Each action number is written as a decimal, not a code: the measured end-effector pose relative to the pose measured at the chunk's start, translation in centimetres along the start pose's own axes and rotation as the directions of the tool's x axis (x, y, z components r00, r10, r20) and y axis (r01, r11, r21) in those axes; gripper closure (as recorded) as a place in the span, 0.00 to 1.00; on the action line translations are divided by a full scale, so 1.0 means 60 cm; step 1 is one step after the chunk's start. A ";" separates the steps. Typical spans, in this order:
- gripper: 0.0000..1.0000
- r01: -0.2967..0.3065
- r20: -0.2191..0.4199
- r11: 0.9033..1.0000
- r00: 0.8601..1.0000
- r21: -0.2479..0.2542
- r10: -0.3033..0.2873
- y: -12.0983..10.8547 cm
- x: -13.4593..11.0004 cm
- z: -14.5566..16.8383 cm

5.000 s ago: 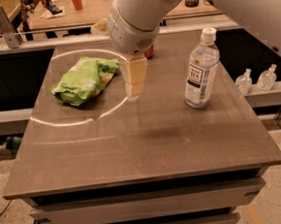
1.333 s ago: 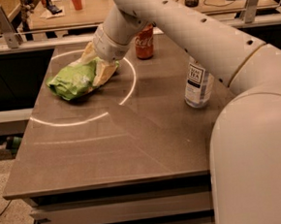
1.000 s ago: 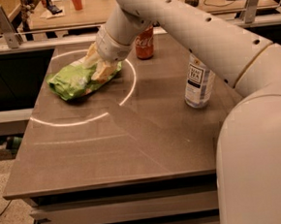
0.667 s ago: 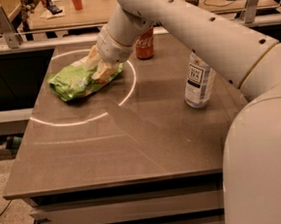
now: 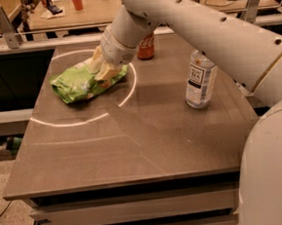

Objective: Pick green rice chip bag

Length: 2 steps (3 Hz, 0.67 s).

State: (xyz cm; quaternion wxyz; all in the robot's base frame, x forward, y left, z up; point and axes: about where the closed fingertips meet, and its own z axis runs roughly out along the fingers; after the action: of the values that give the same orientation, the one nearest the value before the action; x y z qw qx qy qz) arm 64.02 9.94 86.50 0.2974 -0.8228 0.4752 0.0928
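The green rice chip bag (image 5: 80,83) lies crumpled on the table (image 5: 133,139) at about 10 o'clock, inside a bright ring of light. Its white and orange-red print is too small to read. The hand (image 5: 104,70) is down on the bag's right end, and most of the foil stretches away from it toward 8 o'clock. The hand is clamped on the foil. At 12 o'clock, near the far edge, stands a red soda can (image 5: 145,47), half hidden behind the arm, its lettering unreadable. At about 2 o'clock stands a clear bottle (image 5: 200,79), upright, whose white label reads "TEA".
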 end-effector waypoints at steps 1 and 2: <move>1.00 -0.017 0.012 0.996 1.000 0.092 0.016 -0.017 -0.010 -0.032; 1.00 -0.005 0.012 0.982 1.000 0.186 0.003 -0.045 -0.022 -0.070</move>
State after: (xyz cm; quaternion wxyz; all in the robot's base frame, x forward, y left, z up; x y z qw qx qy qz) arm 65.01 9.45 91.56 0.3756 -0.7899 0.4819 0.0532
